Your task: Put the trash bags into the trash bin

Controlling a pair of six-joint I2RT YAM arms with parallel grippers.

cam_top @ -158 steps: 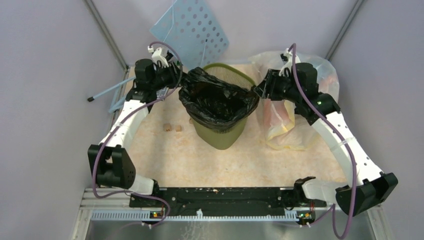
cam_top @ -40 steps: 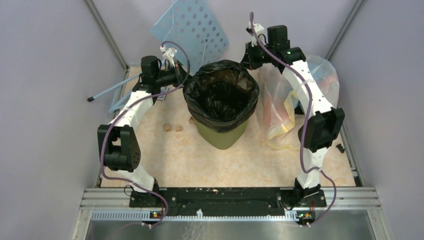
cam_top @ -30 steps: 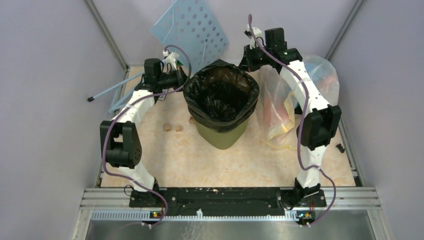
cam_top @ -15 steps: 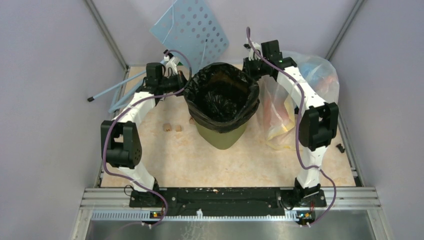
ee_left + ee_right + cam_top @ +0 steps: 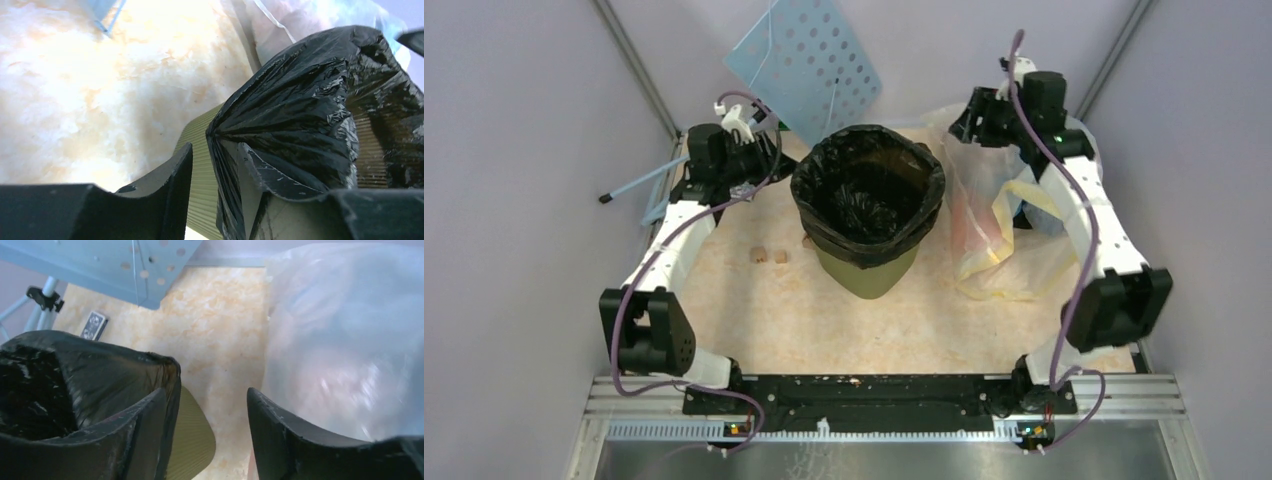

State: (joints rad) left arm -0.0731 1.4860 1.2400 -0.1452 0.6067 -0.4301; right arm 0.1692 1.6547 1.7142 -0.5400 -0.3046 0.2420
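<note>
Both grippers have let go of the trash bag [image 5: 924, 205]. The left gripper [image 5: 769, 158], at the bag's left edge half a second ago, has shifted slightly to the left with its jaws now parted. The right gripper [image 5: 971, 112] has opened and swung off the bag's upper right corner, out over the clear bag [image 5: 996, 250]. Its elbow has dropped to the lower right. The black bag earlier left the far rim of the trash bin [image 5: 864, 272] bare and now covers the whole rim.

No readable text, label, brand, number or sign appears on the bag [image 5: 921, 215], the bin [image 5: 865, 276] or the perforated board [image 5: 809, 60]. A small dark card [image 5: 94, 325] on the worktop [image 5: 225, 330] carries pale marks, too small to read.
</note>
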